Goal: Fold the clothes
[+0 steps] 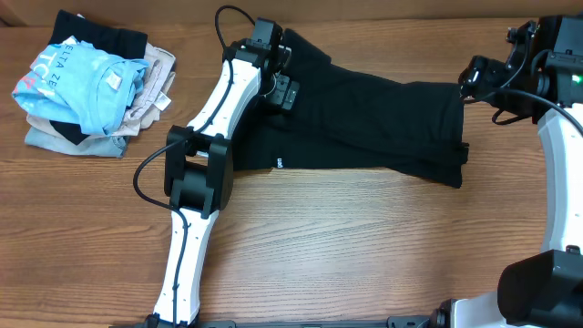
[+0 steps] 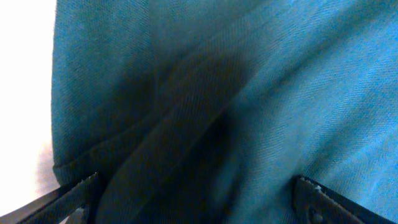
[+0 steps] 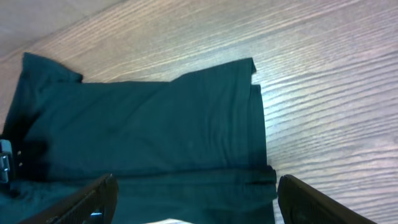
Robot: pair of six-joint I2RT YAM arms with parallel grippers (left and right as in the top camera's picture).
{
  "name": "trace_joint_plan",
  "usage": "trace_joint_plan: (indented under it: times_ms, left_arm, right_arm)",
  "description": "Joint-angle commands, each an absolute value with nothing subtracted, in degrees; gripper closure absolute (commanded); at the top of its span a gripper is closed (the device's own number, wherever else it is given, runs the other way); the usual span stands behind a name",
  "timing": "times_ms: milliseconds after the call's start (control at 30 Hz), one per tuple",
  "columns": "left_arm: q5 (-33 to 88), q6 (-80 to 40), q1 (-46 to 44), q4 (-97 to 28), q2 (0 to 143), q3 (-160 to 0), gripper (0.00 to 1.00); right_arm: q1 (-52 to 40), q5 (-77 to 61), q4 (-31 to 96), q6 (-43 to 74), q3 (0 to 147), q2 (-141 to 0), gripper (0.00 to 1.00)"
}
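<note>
The plain black soft fabric short-sleeved shirt [image 1: 364, 123] lay spread on the brown wood-grain surface [image 1: 346, 255], reaching from the centre out toward 2 o'clock. Its long axis ran from 9 to 3 o'clock and dipped slightly at the 3 o'clock end. A small white logo mark [image 1: 280, 165] showed near the hem on its 7 o'clock side.

The left fingers [image 1: 284, 91] were over the shirt's 10 o'clock end, set wide apart. In the left wrist view a ridge of wrinkled cloth ran between them, and nothing was pinched.

The right fingers [image 1: 469, 80] were at the shirt's 3 o'clock edge, also well apart. The right wrist view looked down between them onto the layered edge of the cloth, and they gripped nothing.

Well apart from the shirt, at 10 o'clock on the surface, sat a loose pile of garments. A light blue tee with white lettering [image 1: 82, 82] lay on top of beige folded pieces [image 1: 150, 96].
</note>
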State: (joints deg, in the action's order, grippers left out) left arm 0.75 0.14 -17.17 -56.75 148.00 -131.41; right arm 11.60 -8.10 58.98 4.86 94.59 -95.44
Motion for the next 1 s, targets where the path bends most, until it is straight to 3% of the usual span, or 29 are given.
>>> trace_joint_plan:
  times_ms: [0,433,667,833,967]
  left_arm:
    - [-2.4,-7.2,-17.3,-63.0,148.8,-129.3,0.0]
    - [-6.2,-11.2,-17.3,-76.8,148.0,-127.0,0.0]
    - [-4.4,-11.2,-16.3,-80.1,145.3,-136.8,0.0]
    - [-0.8,-11.0,-14.6,-78.3,145.0,-150.9,0.0]
    - [1.2,-11.0,-12.7,-71.0,145.0,-153.4,0.0]
  right_arm:
    - [11.5,-7.6,59.4,4.4,94.9,-95.5,0.14]
    - [11.3,-7.6,63.6,4.4,94.9,-95.5,0.14]
    - [8.1,-8.4,55.2,4.4,94.9,-97.1,0.14]
    - [5.6,-5.8,47.6,3.7,95.4,-101.9,0.15]
    - [5.2,-3.5,43.3,2.8,95.7,-106.3,0.16]
